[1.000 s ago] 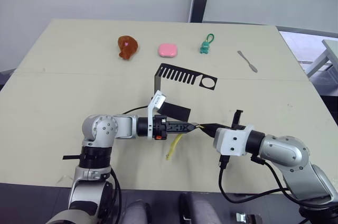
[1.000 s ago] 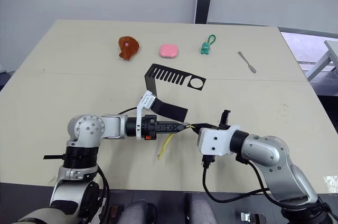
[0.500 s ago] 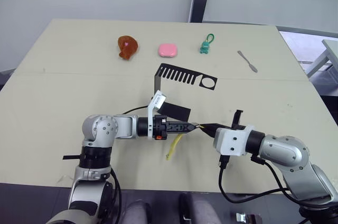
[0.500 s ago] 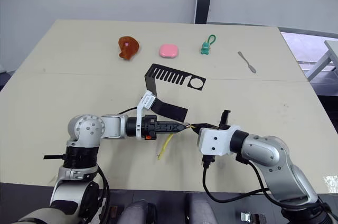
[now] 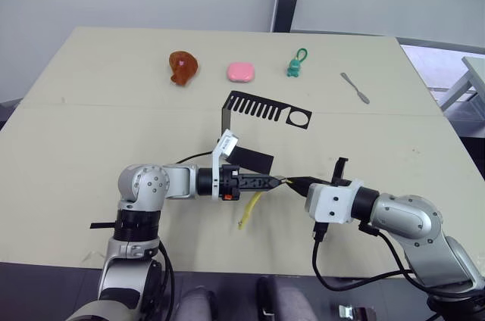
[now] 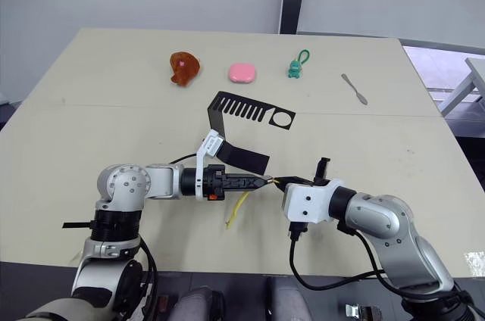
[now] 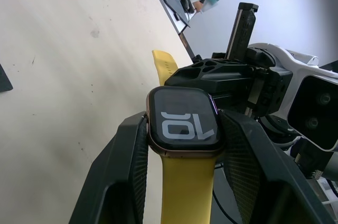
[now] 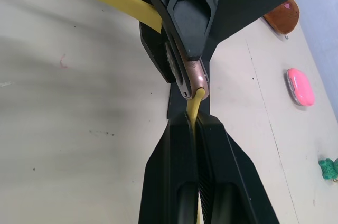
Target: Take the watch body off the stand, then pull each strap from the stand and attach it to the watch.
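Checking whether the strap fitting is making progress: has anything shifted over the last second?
Nothing visibly changed. The left tool stays shut on the watch body, the right tool stays shut on the second strap at the watch's edge, and the stand sits where it was.

The watch body (image 7: 182,124) has one yellow strap (image 7: 182,187) attached, another (image 8: 195,106) meeting its edge; the black stand (image 5: 258,113) lies empty.

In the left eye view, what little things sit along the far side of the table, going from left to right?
Brown lump → pink block → green toy with a loop → small grey utensil.
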Action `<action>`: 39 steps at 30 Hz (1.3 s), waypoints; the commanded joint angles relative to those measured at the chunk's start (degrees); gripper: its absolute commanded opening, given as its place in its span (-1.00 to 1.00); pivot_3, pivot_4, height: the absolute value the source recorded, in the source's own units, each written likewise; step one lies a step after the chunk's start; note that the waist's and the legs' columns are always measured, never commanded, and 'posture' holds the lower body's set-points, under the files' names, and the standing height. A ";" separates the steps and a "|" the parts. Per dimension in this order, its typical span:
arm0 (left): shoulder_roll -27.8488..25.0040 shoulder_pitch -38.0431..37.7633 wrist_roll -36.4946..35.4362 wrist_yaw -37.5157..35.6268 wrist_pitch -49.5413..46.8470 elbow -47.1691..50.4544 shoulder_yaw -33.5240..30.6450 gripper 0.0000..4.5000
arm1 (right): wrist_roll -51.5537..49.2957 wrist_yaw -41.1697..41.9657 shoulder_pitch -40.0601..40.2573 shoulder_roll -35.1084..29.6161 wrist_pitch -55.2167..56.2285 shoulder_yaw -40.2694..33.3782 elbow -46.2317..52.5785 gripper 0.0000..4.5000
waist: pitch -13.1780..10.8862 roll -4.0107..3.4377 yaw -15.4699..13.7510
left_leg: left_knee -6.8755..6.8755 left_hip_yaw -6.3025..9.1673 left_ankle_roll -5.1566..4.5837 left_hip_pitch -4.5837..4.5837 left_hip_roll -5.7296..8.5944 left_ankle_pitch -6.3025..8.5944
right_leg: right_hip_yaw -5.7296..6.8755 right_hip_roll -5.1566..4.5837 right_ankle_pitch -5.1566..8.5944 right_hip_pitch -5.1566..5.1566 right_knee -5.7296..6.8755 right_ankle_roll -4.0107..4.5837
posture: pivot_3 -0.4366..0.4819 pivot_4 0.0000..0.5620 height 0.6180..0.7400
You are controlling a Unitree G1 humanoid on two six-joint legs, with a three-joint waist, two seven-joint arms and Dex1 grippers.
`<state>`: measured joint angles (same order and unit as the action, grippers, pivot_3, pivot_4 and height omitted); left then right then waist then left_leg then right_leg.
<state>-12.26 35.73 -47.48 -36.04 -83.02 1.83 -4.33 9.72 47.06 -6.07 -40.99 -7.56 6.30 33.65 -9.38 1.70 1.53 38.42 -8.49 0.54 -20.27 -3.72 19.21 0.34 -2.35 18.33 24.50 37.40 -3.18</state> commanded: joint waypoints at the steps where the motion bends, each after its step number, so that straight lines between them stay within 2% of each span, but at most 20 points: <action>1: 0.89 1.26 -2.45 -0.99 -0.31 2.25 0.80 -0.30 | -0.63 -1.18 -0.42 0.68 0.92 0.06 1.85 -1.00 | 0.00 0.00 0.00 | 0.00 0.00 0.00 0.00 0.00 0.00 | 0.00 0.00 0.00 0.00 0.00 0.00 | -0.05 -0.47 1.00; 33: 0.44 1.18 -1.60 -1.03 1.32 1.81 1.42 -0.30 | -0.80 -1.26 -0.80 0.41 0.37 -1.02 2.75 -1.00 | 0.00 0.00 0.00 | 0.00 0.00 0.00 0.00 0.00 0.00 | 0.00 0.00 0.00 0.00 0.00 0.00 | -0.05 -0.47 1.00; 36: -0.43 1.52 -1.36 -1.46 2.19 1.43 1.71 -0.30 | -2.63 -0.30 -0.39 -0.01 -1.08 -2.35 3.59 -0.56 | 0.00 0.00 -0.04 | 0.00 0.00 0.00 0.00 0.00 0.00 | 0.00 0.00 0.00 0.00 0.00 0.00 | -0.05 -0.47 1.00; 39: -1.45 1.80 -1.24 -1.94 3.11 1.49 1.99 -0.30 | -5.81 1.11 0.64 -0.86 -2.50 -3.82 5.48 0.10 | 0.00 0.00 0.01 | 0.00 0.00 0.00 0.00 0.00 0.00 | -0.01 0.00 0.00 0.00 0.00 0.00 | -0.05 -0.47 1.00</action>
<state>-13.16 36.05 -47.79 -36.85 -81.04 1.81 -2.11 6.45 47.22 -5.68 -41.16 -9.24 4.87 36.04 -9.38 1.70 1.54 38.42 -8.49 0.54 -20.27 -3.72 19.21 0.33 -2.35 18.33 24.50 37.40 -3.18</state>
